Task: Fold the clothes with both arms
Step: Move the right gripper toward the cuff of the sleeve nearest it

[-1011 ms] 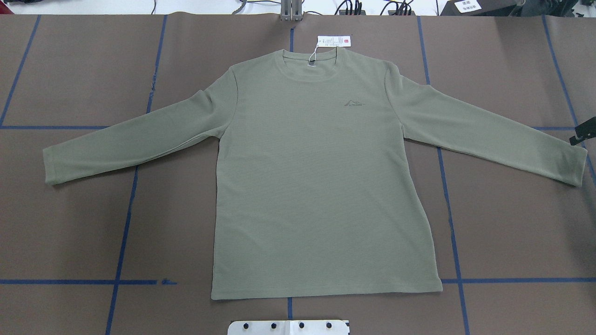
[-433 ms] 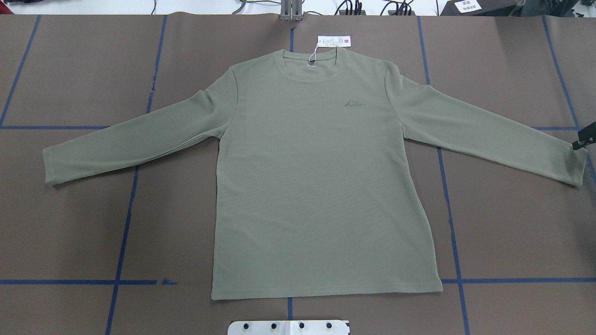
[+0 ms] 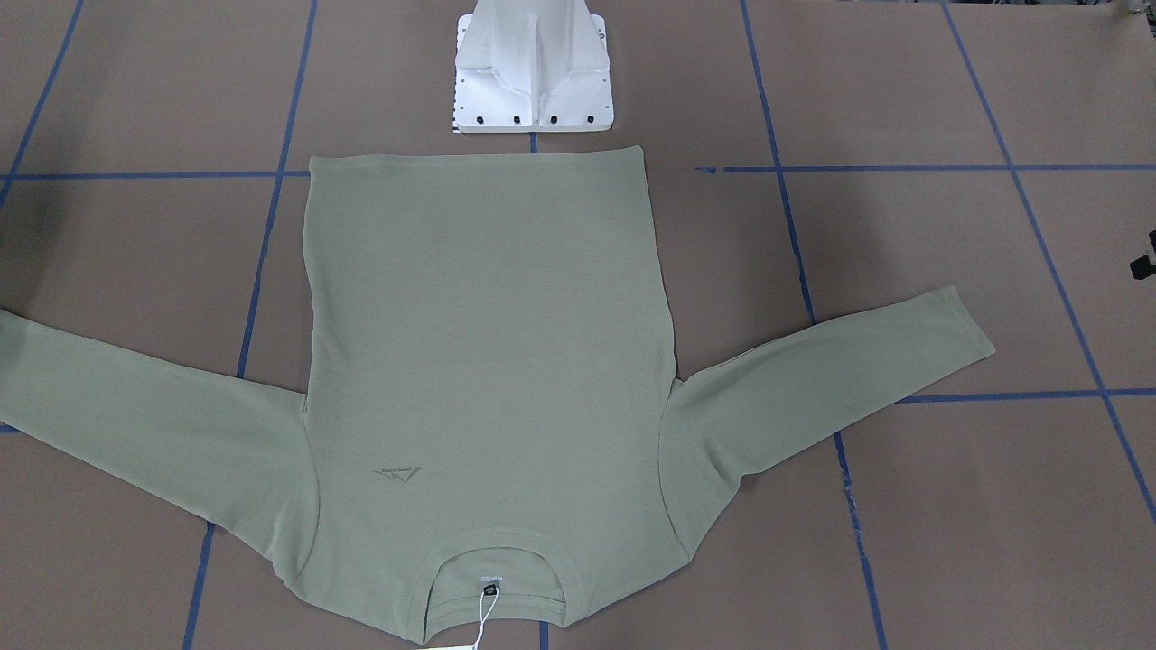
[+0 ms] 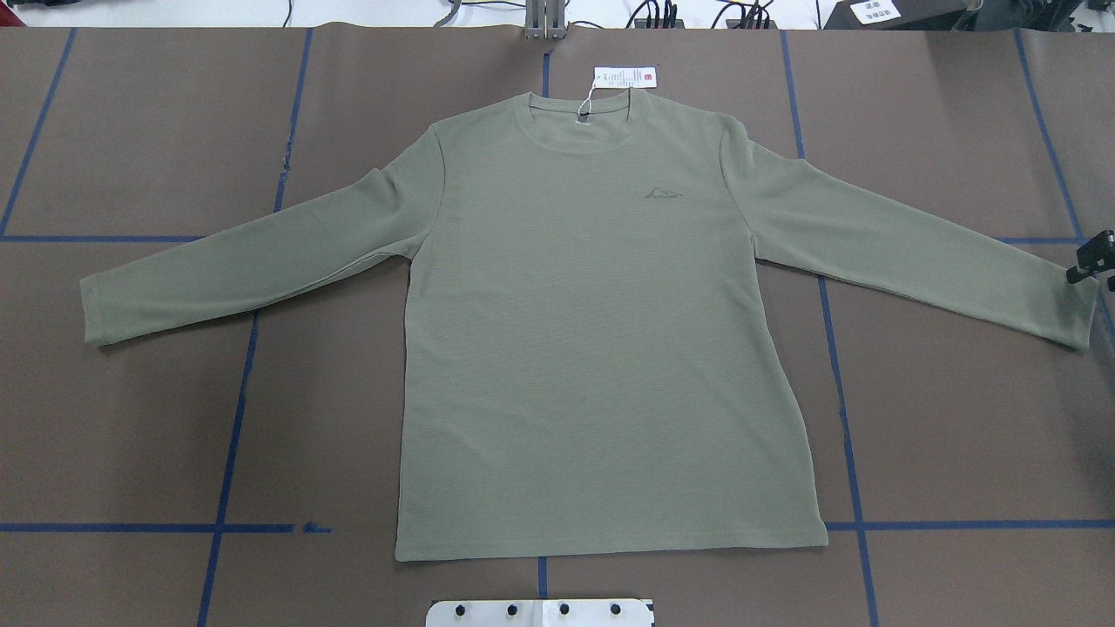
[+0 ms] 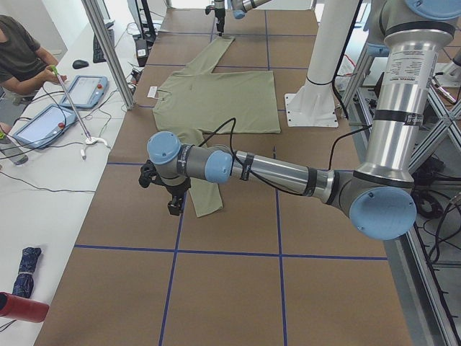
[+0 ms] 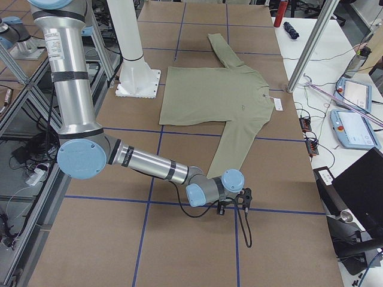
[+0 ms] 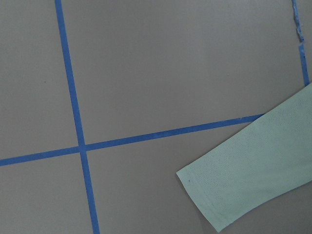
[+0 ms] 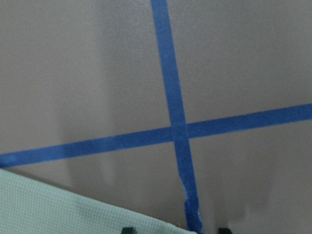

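You're at the approach: the shirt (image 4: 601, 331) lies flat and unfolded on the desk. The right gripper (image 4: 1094, 258), fingertips apart, is down by the right cuff. The left gripper is open. Next, pinch the right cuff.

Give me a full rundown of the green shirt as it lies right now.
The shirt is a sage-green, fine-ribbed knit with a round neck, long sleeves, a small tonal chest logo and a white hang tag with a red mark at the collar. It lies flat, face up and unfolded on the brown table, collar away from the robot, hem near the base, sleeves angled outward. The right gripper is at one cuff; contact cannot be told.
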{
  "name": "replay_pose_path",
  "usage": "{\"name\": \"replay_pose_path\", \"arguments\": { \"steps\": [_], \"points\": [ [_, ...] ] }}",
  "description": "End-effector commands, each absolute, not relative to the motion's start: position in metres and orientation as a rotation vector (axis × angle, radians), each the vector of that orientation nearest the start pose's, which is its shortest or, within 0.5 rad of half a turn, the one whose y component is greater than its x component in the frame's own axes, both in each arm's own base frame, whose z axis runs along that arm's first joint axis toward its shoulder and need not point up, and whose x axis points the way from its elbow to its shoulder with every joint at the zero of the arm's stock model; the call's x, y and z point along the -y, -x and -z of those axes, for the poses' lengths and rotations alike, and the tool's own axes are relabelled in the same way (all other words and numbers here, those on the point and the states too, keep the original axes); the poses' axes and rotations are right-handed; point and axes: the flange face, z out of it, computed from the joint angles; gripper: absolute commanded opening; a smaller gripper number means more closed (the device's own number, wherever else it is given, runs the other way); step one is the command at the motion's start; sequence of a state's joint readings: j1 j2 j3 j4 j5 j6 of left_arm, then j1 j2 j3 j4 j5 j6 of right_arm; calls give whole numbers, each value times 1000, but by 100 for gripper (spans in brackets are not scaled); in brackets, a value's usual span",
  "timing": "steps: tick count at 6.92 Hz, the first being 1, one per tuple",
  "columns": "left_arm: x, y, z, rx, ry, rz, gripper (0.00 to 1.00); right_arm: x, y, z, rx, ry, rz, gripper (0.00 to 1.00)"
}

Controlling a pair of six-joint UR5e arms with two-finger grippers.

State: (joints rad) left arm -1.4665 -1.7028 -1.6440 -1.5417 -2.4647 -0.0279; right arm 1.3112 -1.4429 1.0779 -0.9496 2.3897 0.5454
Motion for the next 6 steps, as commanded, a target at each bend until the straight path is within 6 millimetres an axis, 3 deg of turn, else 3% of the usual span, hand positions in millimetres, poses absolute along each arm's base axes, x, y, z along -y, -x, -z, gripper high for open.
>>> {"name": "replay_pose_path", "arguments": {
  "steps": [1,2,5,6],
  "points": [
    [552,-2,-547,-900,-108,-152,100,530,80,-766,843,102,-166,27],
    [551,-2,-548,-900,-107,-153,100,530,80,-762,853,91,-153,0],
    [551,-2,-546,-901,-110,-154,100,530,81,-748,869,67,-140,0],
    [551,-2,-544,-902,-113,-154,100,539,84,-705,923,23,-118,0]
  ]
}}
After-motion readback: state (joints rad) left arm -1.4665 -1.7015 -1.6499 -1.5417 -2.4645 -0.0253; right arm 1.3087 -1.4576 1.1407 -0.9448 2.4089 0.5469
